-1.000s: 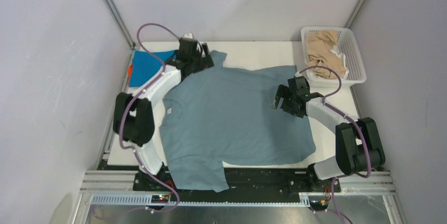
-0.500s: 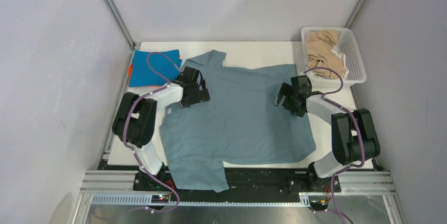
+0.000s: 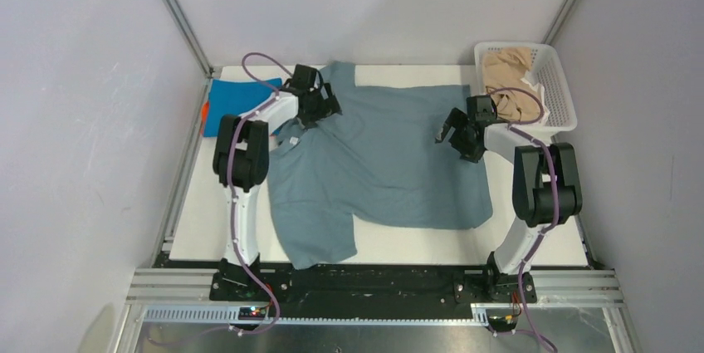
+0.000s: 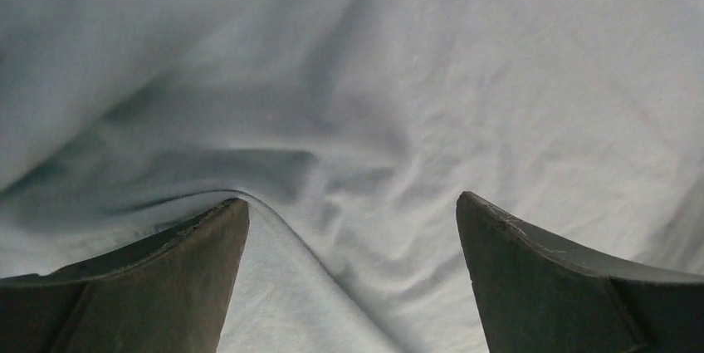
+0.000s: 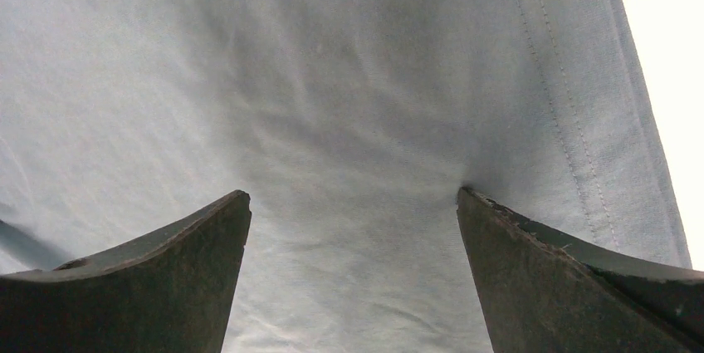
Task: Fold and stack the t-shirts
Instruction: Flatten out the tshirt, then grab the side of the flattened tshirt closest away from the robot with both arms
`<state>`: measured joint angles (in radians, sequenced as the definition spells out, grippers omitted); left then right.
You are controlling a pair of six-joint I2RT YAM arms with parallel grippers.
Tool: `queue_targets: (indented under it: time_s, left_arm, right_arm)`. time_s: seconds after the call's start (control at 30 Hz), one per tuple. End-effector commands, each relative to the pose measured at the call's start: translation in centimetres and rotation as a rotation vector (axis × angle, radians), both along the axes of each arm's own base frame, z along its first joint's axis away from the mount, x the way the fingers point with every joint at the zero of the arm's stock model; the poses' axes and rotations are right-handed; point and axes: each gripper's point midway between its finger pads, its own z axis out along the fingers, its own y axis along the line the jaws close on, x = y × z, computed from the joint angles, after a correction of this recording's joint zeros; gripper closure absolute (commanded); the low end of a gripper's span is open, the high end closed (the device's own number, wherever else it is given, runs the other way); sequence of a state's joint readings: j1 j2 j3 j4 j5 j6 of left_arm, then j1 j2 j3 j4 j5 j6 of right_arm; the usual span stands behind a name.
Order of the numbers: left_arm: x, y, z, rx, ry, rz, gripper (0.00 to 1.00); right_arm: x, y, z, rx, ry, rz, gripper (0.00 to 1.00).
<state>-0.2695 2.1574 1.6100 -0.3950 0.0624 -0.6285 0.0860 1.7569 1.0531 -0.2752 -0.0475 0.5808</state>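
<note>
- Two wrist views show little beyond grey-blue cloth; only the top view shows the grey-blue t-shirt (image 3: pixel 390 166) whole, spread flat on the table (image 3: pixel 207 203), collar left, hem right.
- Left gripper (image 3: pixel 320 108) sits over that shirt's far shoulder, jaws spread wide; its wrist view adds a cloth ridge rising against one finger (image 4: pixel 166 286).
- Right gripper (image 3: pixel 458 130) sits over the far end of the shirt's hem side, jaws equally wide; its wrist view shows the stitched hem (image 5: pixel 581 120) and puckers at one fingertip (image 5: pixel 564 278).
- Seen from the top alone: a bright blue t-shirt (image 3: pixel 228 104) left of the grey-blue one; beige t-shirts (image 3: pixel 506 83) in a white basket (image 3: pixel 564 95) beyond its far right corner.
- Hard to make out: the orange t-shirt (image 3: pixel 203 110), a mere sliver at the blue one's edge; how many beige ones there are; whether the left fingertips press or hover.
</note>
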Motion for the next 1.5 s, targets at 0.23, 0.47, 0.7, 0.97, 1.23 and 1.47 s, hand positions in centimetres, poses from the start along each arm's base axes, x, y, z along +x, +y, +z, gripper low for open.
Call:
queue_targets:
  time_s: [0.23, 0.47, 0.7, 0.97, 1.23, 1.47]
  left_arm:
    - [8.3, -2.4, 2.9, -0.101, -0.069, -0.037, 0.0]
    - [4.2, -1.5, 12.4, -0.025, -0.204, -0.063, 0.0]
    - [-6.1, 1.3, 16.0, 0.112, -0.244, -0.014, 0.0]
    - [-22.2, 3.1, 8.9, 0.228, -0.137, 0.028, 0.0]
    - [-33.8, 7.6, 1.6, 0.281, 0.07, 0.058, 0.0]
    - [-37.6, 7.9, -1.1, 0.253, 0.177, 0.009, 0.03]
  right_arm:
    - [4.7, -2.3, 2.5, -0.11, -0.066, -0.014, 0.0]
    - [2.6, 0.5, 7.8, -0.154, -0.136, 0.088, 0.0]
    - [-3.2, 2.7, 10.0, -0.165, -0.163, 0.117, 0.01]
    - [-10.8, -0.2, 8.7, -0.091, -0.206, -0.01, 0.01]
    - [-13.7, -3.2, 10.0, -0.001, -0.363, -0.134, 0.01]
    - [-14.4, -4.1, 9.4, -0.031, -0.348, -0.158, 0.0]
